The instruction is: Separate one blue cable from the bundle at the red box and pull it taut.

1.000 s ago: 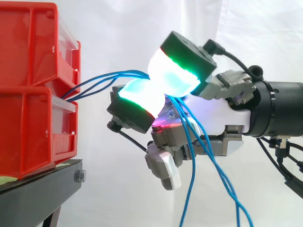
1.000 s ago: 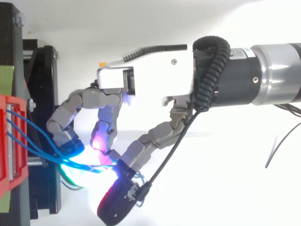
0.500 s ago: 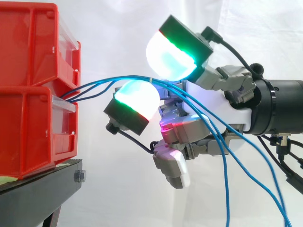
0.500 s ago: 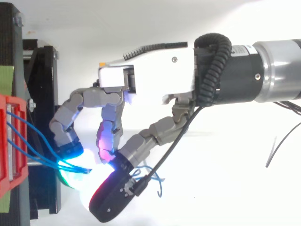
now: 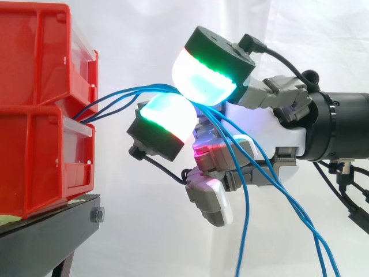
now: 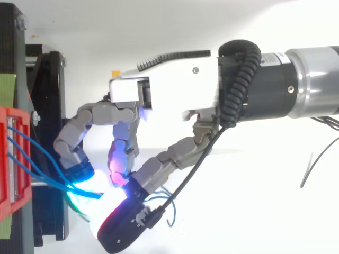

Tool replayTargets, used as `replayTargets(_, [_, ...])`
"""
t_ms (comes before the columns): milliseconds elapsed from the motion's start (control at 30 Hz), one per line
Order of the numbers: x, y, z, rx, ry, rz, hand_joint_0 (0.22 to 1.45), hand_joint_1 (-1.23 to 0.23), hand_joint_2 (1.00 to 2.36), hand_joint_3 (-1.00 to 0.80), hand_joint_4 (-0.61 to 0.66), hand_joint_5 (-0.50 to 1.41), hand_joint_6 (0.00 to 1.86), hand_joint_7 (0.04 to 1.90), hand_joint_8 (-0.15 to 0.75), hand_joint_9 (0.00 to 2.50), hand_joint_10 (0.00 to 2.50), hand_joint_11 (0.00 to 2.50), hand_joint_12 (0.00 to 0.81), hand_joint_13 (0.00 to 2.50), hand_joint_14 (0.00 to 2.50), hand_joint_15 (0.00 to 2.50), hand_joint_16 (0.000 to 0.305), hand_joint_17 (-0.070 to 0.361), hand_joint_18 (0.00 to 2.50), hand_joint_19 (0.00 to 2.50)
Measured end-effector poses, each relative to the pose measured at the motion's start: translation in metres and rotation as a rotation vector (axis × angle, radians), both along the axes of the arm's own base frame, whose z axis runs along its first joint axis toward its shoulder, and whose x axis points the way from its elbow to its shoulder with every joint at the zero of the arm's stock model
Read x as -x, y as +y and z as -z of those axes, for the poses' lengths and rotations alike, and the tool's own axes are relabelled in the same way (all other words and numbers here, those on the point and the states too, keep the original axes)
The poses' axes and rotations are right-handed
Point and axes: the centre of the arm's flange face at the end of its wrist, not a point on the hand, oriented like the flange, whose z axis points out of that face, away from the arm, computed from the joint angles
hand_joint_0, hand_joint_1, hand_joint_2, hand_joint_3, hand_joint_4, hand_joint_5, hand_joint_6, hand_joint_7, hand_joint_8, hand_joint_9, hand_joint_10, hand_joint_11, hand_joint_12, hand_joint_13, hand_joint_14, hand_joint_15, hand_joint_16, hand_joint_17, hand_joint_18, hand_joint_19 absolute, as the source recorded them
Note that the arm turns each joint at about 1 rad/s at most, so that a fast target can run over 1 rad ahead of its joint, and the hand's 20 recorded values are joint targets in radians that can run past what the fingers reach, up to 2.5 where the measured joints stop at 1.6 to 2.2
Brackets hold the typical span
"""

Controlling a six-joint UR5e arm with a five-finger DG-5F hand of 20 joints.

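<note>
Blue cables hang slack in front of the hand, several strands spreading downward across its palm. Above them, curled fingers pinch the bundle between two green-white glowing pads. From that pinch the strands run left to the stacked red bins, entering where upper meets lower, on a black stand before a white curtain.

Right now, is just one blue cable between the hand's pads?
No, several blue cables from the red bins pass together between the hand's pads.
</note>
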Motion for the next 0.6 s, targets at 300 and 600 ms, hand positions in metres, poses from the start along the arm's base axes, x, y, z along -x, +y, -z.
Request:
replayTargets(300, [0.0013,-0.0005,0.0009,0.000,0.014,-0.001,0.51,-0.77,1.00,-0.50,0.07,-0.08,0.90,1.04,0.412,1.47,0.03,1.14,0.437,1.17,0.02,0.68,0.053,0.119,1.12,0.65])
replayTargets(600, [0.0007,-0.0002,-0.0011,0.000,0.011,-0.001,0.45,-0.60,1.00,-0.50,0.08,-0.06,0.87,1.03,0.426,1.53,0.02,1.10,0.469,1.20,0.02,0.66,0.059,0.133,1.18,0.66])
